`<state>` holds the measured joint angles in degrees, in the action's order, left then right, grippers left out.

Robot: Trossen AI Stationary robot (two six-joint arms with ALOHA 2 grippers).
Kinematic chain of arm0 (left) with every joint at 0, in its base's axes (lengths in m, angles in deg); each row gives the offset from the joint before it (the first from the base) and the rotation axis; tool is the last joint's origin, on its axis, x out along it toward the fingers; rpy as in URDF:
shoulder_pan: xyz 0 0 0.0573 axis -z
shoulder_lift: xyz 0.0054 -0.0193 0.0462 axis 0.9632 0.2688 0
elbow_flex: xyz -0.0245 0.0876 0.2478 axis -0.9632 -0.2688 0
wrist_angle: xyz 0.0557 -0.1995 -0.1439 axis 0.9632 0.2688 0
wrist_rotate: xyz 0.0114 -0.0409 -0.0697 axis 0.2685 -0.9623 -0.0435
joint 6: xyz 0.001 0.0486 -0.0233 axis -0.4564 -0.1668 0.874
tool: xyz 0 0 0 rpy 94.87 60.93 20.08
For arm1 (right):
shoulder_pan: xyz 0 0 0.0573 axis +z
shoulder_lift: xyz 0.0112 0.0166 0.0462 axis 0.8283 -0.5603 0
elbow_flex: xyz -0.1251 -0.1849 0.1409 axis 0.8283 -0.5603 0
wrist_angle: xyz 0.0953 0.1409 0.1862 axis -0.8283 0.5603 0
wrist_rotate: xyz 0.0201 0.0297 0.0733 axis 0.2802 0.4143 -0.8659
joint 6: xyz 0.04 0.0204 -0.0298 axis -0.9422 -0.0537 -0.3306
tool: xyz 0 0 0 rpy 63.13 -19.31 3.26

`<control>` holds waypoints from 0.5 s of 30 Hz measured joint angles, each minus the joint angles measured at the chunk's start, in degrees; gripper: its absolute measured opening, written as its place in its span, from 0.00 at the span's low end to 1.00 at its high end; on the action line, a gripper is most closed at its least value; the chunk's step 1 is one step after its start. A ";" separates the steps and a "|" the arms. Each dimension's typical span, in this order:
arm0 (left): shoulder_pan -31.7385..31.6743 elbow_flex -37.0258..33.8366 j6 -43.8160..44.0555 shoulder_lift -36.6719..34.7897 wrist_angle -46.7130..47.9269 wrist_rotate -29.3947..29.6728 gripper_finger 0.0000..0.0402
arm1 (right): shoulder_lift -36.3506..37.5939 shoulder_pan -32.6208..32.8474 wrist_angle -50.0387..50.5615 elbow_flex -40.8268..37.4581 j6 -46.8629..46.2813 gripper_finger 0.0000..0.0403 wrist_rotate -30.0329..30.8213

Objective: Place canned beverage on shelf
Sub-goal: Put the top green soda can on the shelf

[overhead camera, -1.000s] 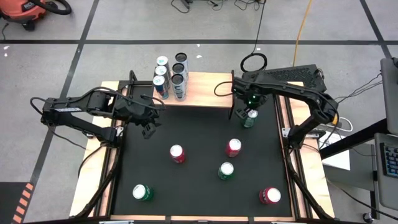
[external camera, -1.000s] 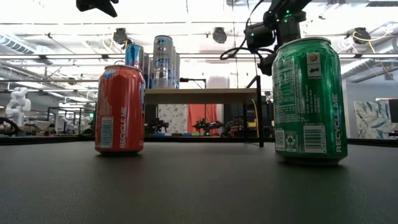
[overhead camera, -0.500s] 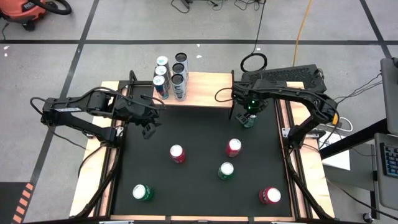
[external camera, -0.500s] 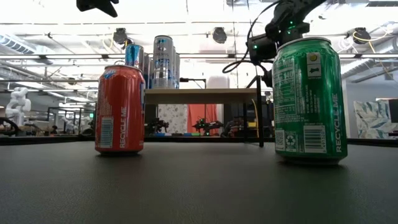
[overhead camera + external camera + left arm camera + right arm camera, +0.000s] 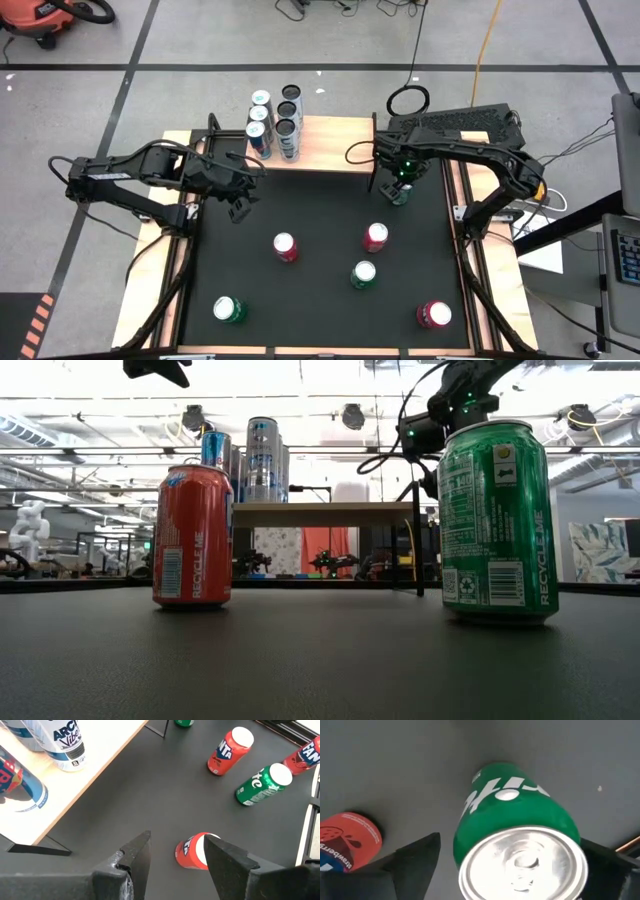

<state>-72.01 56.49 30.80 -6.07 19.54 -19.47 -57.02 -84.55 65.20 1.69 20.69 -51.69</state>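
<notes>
We take the shelf (image 5: pixel 322 143), a light-wood board on thin black legs, as our landmark. From above we count six tall cans (image 5: pixel 275 122) grouped at its left end; only the left wrist view reads the lettering on them (image 5: pixel 62 742). The right gripper (image 5: pixel 400 185) sits over a green can (image 5: pixel 401 193) just to the right of the shelf's right front leg. Overhead the arm hides most of that can, but the right wrist view shows its silver top (image 5: pixel 522 862) between two wide-spread fingers (image 5: pixel 415 855), neither visibly touching it, so we class this tool as released. The left gripper (image 5: pixel 238 205) hangs before the shelf's left end, its fingers (image 5: pixel 137 857) parted with nothing between them. The low view shows a red can (image 5: pixel 192 535) and another green can (image 5: pixel 497 520) upright, near the camera.
</notes>
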 joint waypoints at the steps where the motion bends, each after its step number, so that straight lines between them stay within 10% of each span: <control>1: 0.01 0.00 0.01 0.00 0.00 0.02 0.46 | 0.00 0.00 0.16 0.20 0.00 0.92 -0.06; 15: 0.00 0.00 0.01 0.00 0.00 0.43 0.46 | 0.00 -0.94 2.15 3.11 3.08 0.74 -3.09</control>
<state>-72.02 56.49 30.81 -6.07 19.54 -19.04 -57.02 -85.48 67.34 4.80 23.78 -54.77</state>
